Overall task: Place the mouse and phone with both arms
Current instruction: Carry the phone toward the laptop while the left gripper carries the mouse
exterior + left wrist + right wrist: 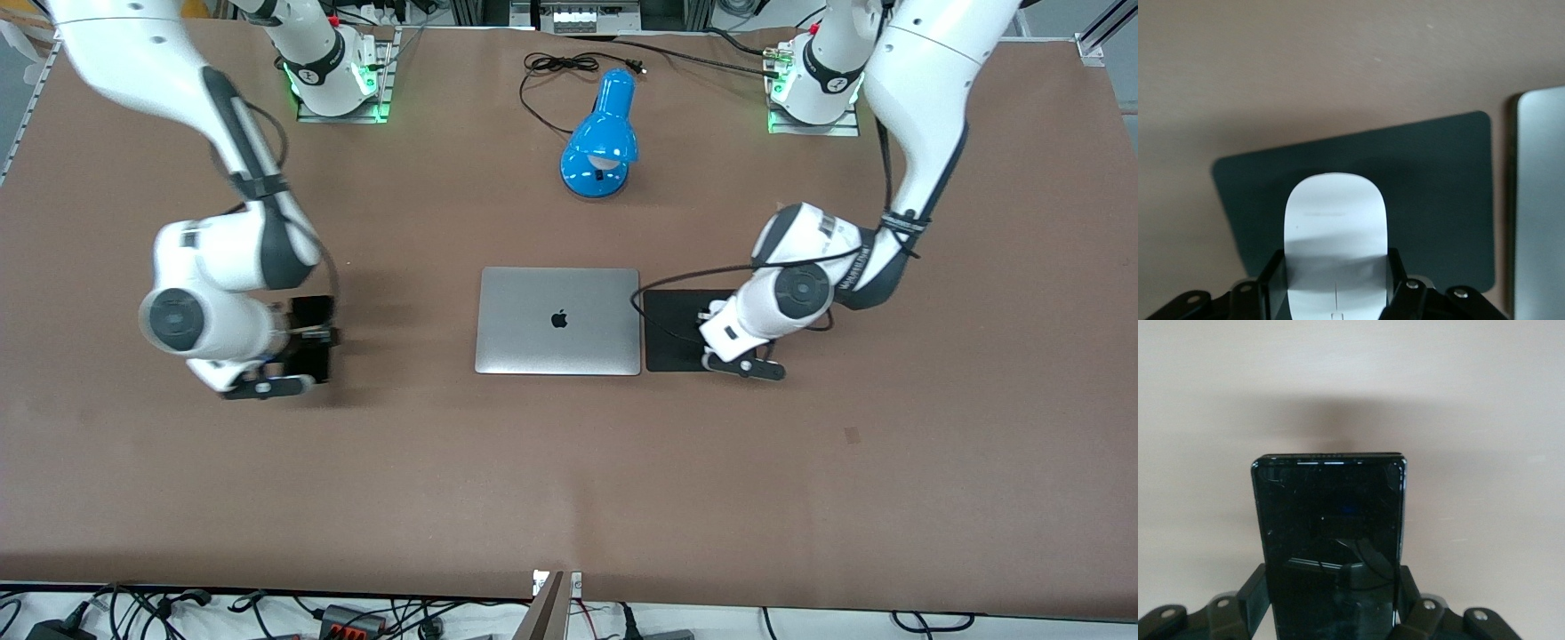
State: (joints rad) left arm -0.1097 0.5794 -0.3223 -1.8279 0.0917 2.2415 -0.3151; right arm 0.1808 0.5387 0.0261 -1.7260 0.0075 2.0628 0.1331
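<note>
My left tool (1335, 293) pinches the mouse (1334, 240) over the pad (1438, 187), just beside the laptop (557, 321). My right tool (1331, 607) pinches the phone (1330, 533) over bare tabletop (569, 480).

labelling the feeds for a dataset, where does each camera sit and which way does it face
Front view: high across the table, facing both arms; laptop and blue lamp between them.
Left wrist view: on the left arm, looking past the left hand shut on the mouse, over the mouse pad.
Right wrist view: on the right arm; right hand shut on the phone, over bare table.
Shared: front and left wrist both show pad and laptop.
</note>
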